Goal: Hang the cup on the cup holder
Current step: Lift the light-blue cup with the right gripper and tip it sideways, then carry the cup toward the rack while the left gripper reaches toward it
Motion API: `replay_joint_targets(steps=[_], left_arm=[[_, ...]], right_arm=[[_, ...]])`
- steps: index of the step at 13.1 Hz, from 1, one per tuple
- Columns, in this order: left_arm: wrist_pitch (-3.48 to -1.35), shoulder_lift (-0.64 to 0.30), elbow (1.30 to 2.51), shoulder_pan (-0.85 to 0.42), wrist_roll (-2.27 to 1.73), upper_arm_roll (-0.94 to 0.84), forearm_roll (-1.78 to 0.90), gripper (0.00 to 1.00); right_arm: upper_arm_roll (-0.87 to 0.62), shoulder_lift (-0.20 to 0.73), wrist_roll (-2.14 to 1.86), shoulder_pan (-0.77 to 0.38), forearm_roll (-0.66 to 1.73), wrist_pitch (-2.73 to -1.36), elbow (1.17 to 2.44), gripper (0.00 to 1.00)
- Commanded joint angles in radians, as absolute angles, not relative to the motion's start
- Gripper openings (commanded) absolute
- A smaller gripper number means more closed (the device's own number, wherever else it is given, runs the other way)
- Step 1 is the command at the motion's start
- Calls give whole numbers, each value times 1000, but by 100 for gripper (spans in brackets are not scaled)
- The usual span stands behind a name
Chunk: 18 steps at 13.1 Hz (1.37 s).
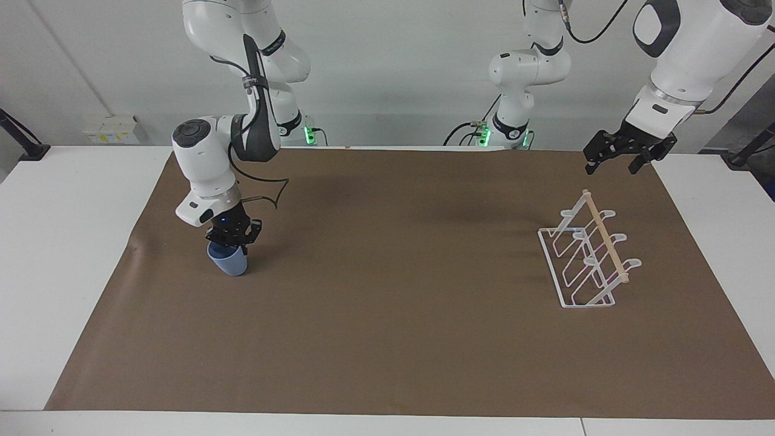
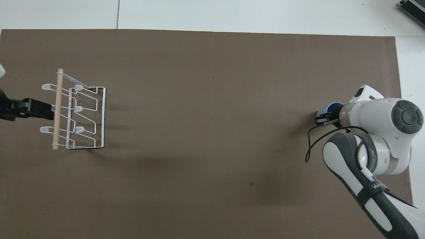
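Observation:
The light-blue cup stands slightly tilted on the brown mat toward the right arm's end of the table. My right gripper reaches down from above and is shut on the cup's rim. In the overhead view only part of the cup's rim shows beside the right gripper; the arm hides the rest. The white wire cup holder with its pale wooden rod stands toward the left arm's end; it also shows in the overhead view. My left gripper hangs open and empty in the air by the cup holder, and shows in the overhead view.
A brown mat covers most of the white table. A small ripple in the mat lies beside the cup.

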<state>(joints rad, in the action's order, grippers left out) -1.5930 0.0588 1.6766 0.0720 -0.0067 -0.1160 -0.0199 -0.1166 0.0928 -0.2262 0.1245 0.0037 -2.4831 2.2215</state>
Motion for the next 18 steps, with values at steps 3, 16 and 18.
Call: replay_joint_targets(steps=[3, 16, 18], left_arm=[[-1583, 87, 1703, 75, -6, -115, -17, 100], [-1558, 89, 1703, 120, -369, -106, -250, 100], [-1583, 87, 1703, 117, -535, -110, -325, 100]], right_arm=[[-121, 120, -244, 132, 20, -2406, 2136, 0], [-231, 110, -215, 117, 478, -2220, 2016, 0], [-262, 110, -222, 117, 595, -2224, 2014, 0]])
